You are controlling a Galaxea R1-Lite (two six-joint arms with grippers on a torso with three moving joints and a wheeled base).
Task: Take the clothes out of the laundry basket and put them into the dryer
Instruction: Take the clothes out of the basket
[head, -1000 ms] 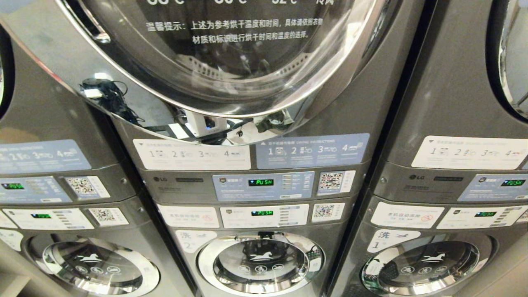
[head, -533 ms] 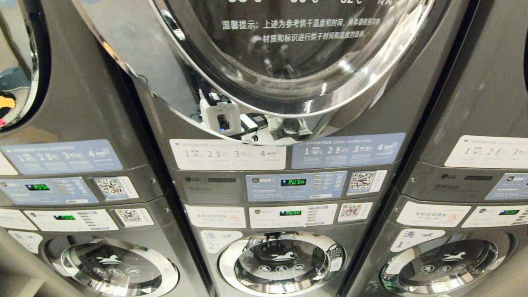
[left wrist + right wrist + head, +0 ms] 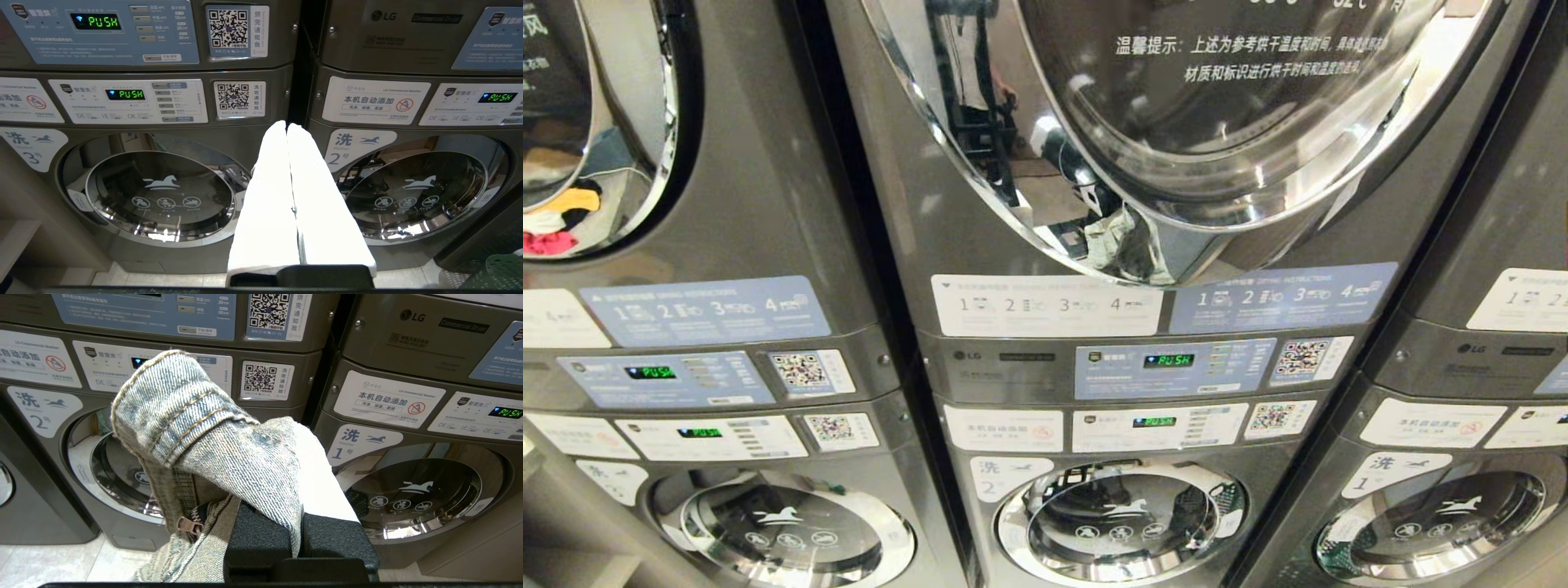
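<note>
My right gripper (image 3: 284, 433) is shut on a pale blue denim garment (image 3: 196, 428) that drapes over its fingers; one white finger (image 3: 322, 486) shows beside the cloth. It hangs in front of the lower washers. My left gripper (image 3: 287, 125) is shut with nothing in it, its white fingers pressed together, pointing at the gap between two washers. A corner of the green laundry basket (image 3: 499, 271) shows on the floor in the left wrist view. The middle dryer's chrome-rimmed glass door (image 3: 1217, 122) fills the top of the head view. Neither arm is in the head view.
Three grey stacked machines stand side by side, dryers above, washers (image 3: 1123, 518) below, with control panels (image 3: 1168, 367) reading PUSH. Yellow and red clothes (image 3: 556, 220) show in the left dryer's door. Pale floor tiles (image 3: 49, 563) lie before the machines.
The whole head view has shifted, with the machines sliding to the right of the picture, so the camera has turned left. The left dryer's door has come into view.
</note>
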